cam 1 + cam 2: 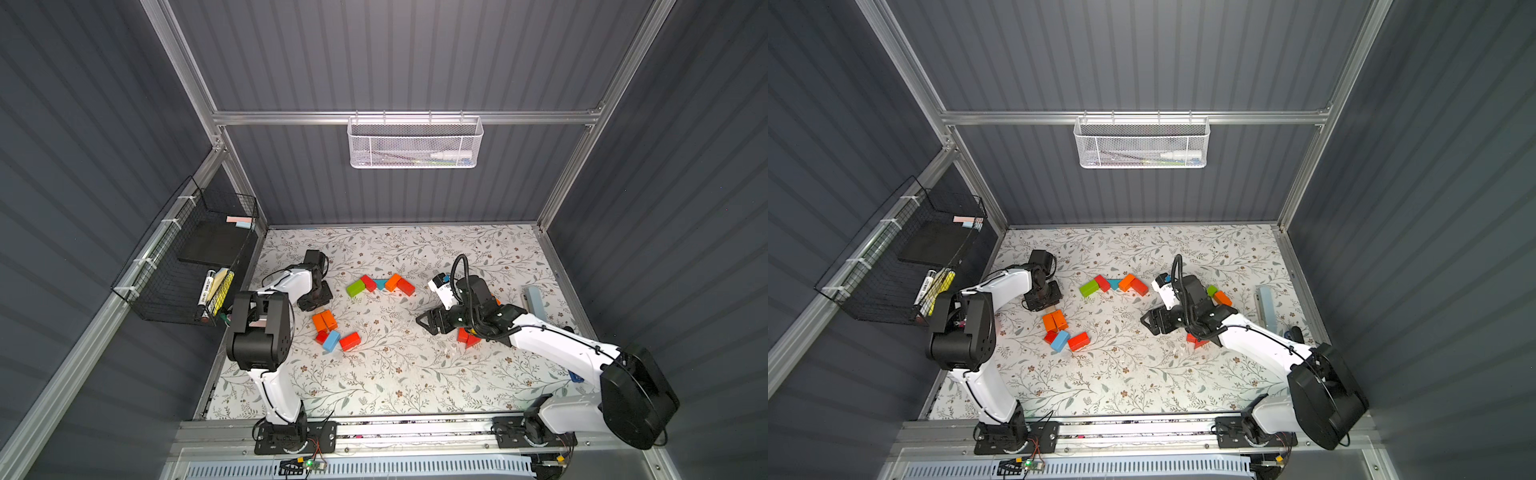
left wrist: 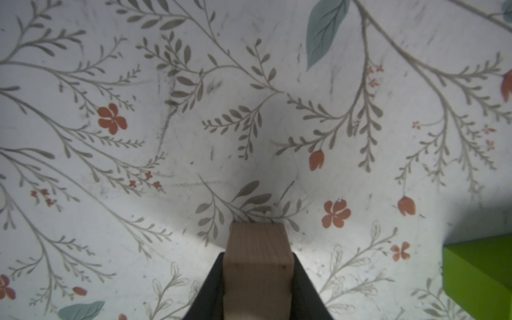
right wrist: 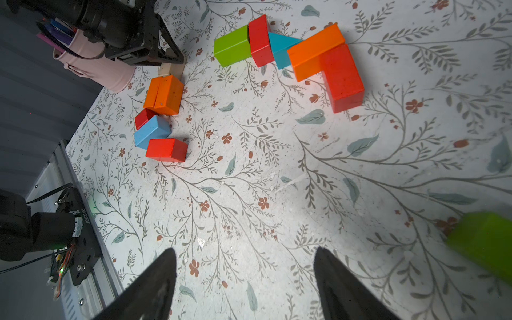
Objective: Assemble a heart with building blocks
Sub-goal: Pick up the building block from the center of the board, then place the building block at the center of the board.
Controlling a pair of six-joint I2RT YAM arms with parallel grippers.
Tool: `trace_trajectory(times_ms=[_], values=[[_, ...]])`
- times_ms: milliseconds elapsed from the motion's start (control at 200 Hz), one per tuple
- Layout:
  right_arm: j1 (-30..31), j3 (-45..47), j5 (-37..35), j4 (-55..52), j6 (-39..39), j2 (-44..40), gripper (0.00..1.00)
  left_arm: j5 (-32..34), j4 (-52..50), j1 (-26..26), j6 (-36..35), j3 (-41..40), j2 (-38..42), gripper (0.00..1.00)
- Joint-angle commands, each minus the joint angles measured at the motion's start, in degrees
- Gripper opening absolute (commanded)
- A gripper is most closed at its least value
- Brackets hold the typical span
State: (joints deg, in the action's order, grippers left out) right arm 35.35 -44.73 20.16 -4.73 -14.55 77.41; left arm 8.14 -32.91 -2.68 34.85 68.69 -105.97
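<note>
- Right end effector (image 3: 244, 249) hangs wide open and empty over bare tabletop (image 1: 395, 374). It has nothing to drop, but red wedges (image 1: 467, 337) lie right under its arm. A low swing back would, I reckon, scatter them.
- Over by the left arm sits a loose pile: orange pair (image 1: 325, 320), blue block (image 1: 331, 340) and red brick (image 1: 349, 341), touching or nearly so. Tan block (image 2: 257, 238) lies against the far end of the orange pair. Dragging it rather than lifting it could shove the whole pile.
- Left end effector (image 2: 258, 257) has its jaws pressed on both sides of the tan block. They grip only its back end, and the rest sticks out ahead. I can't tell whether the block is off the tabletop. With so short a hold it may pivot or slip out mid-carry.
- Cup (image 3: 91, 69) of pens (image 3: 59, 33) stands right by that wrist, and a careless turn of the arm could tip it.
- Farthest off is the row (image 1: 392, 281) begun for the heart: five blocks butted together, with the green block (image 1: 355, 288) at the end nearest the left arm. Setting the tan block down hard beside that end would likely nudge the row out of line.
</note>
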Motion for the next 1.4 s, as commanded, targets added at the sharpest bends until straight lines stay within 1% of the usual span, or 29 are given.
trace_trajectory(times_ms=[0, 85, 220, 385, 495, 575, 755, 890, 1056, 1211, 1396], values=[[0.21, 0.12, 0.6, -0.45, -0.2, -0.06, 0.8, 0.0, -0.38, 0.3, 1.21, -0.82, 0.5, 0.25], [0.22, 0.17, 0.75, -0.2, -0.38, 0.24, 0.8, 2.65, 0.43, -0.02, 1.89, -0.96, 2.51, 0.2], [0.32, 0.17, 0.93, 0.41, -0.74, 0.59, 0.8, 4.06, 0.18, -1.54, 3.67, -2.09, 8.58, 0.22], [0.39, 0.3, 1.27, 1.2, -1.27, 0.99, 0.8, 3.29, -0.27, -3.23, 5.24, -3.31, 15.46, 0.22], [0.41, 0.35, 1.72, 1.89, -1.71, 1.17, 0.8, 1.69, 0.24, -6.25, 7.49, -4.77, 18.46, 0.2], [0.55, 0.43, 1.81, 2.11, -1.89, 1.23, 0.8, 1.5, 0.05, -9.45, 9.89, -5.44, 19.27, 0.2], [0.75, 0.7, 1.57, 2.04, -1.98, 0.9, 0.8, -1.22, 2.15, -14.18, 15.86, -8.21, 20.3, 0.2], [0.81, 1.21, 1.57, 2.29, -2.24, 0.64, 0.8, -3.47, 5.7, -15.72, 19.03, -11.22, 21.01, 0.18], [1.01, 1.18, 1.68, 2.36, -2.33, 0.86, 0.8, -4.12, 7.42, -16.56, 20.14, -11.98, 18.38, 0.18], [1.38, 1.31, 1.55, 2.36, -2.42, 1.33, 0.8, -5.47, 11.02, -17.1, 21.2, -12.52, 15.63, 0.19], [1.7, 1.22, 1.29, 2.36, -2.49, 2.15, 0.8, -6.11, 12.59, -17.71, 21.83, -11.4, 11.58, 0.2]])
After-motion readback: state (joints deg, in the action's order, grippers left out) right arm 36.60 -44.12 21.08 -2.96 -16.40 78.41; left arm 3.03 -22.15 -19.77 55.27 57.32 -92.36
